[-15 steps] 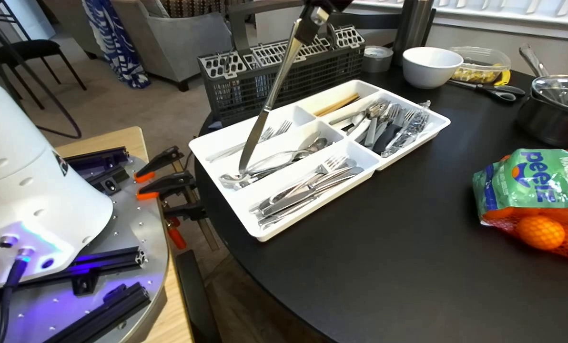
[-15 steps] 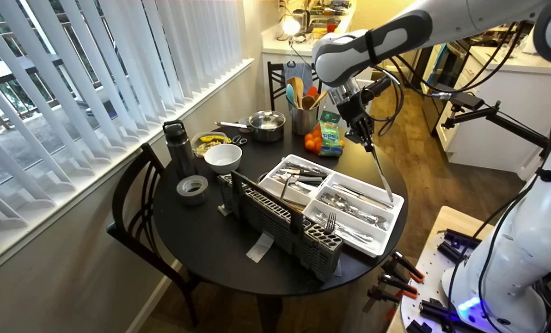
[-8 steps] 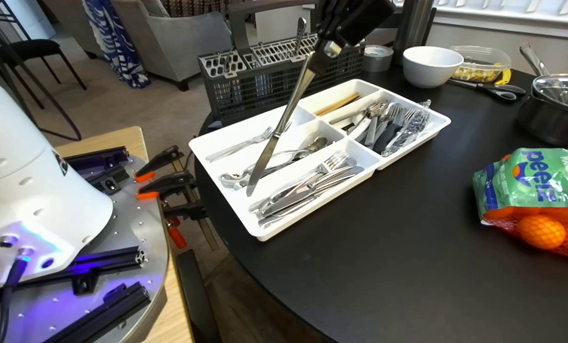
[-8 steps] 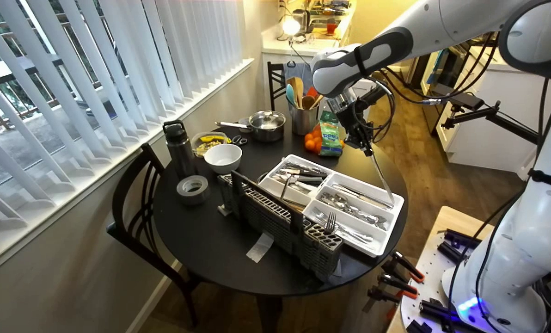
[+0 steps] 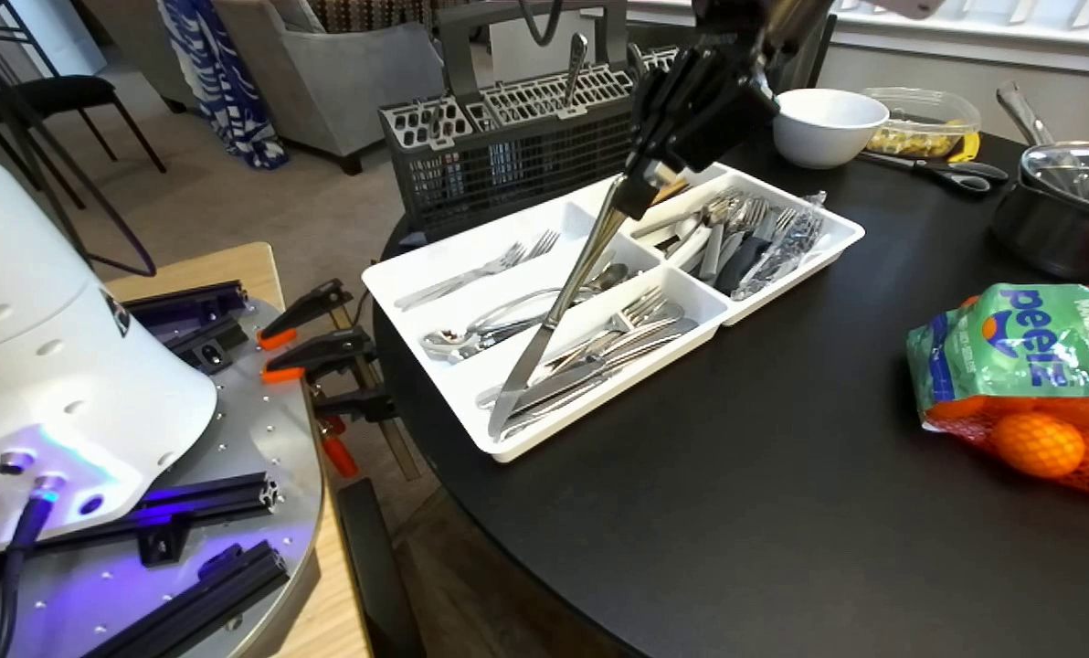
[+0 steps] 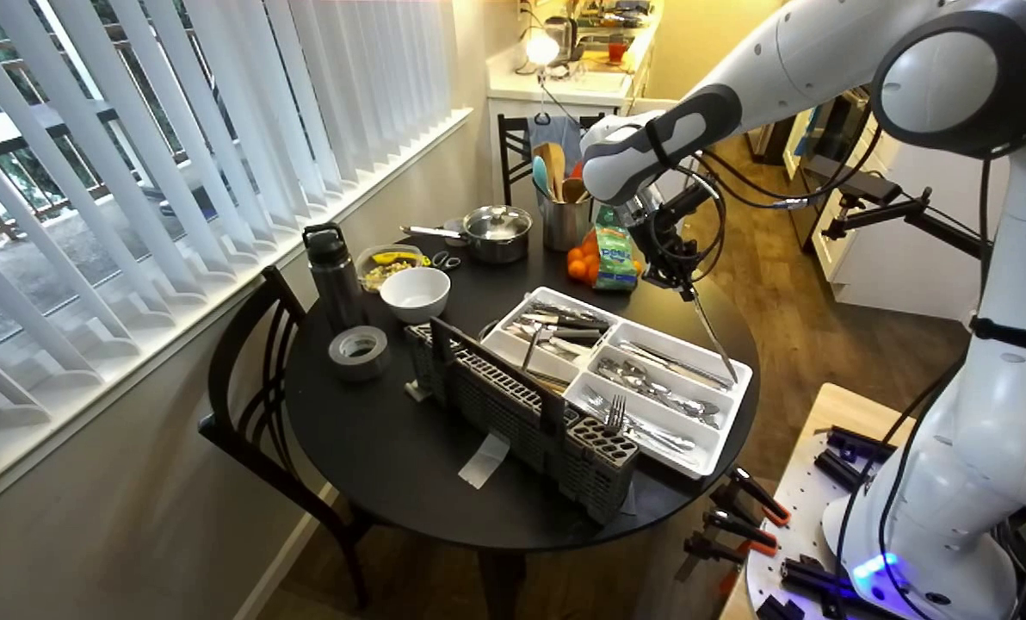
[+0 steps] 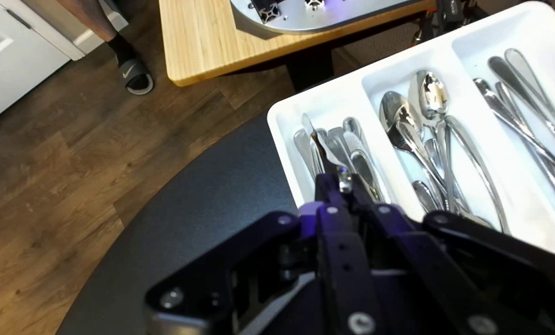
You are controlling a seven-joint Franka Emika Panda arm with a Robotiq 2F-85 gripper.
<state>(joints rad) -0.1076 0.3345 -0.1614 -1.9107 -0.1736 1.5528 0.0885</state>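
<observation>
Knife (image 5: 554,315) hangs on a slant, blade down, over the outer compartment (image 7: 331,114) of the white tray (image 5: 458,388). Your gripper (image 5: 640,187) is clenched on its handle. Pile of cutlery (image 5: 590,370) directly below; cannot tell whether the tip touches. Best handling, as judged: keep the blade along the compartment's length, clear of the divider (image 7: 380,153). If lowering, go slowly, tilt flatter, watch the tip.

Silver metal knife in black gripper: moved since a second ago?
Yes. In an exterior view, the knife moved down and slightly right relative to the white plastic cutlery tray, tip nearing the tray's bottom corner.
</observation>
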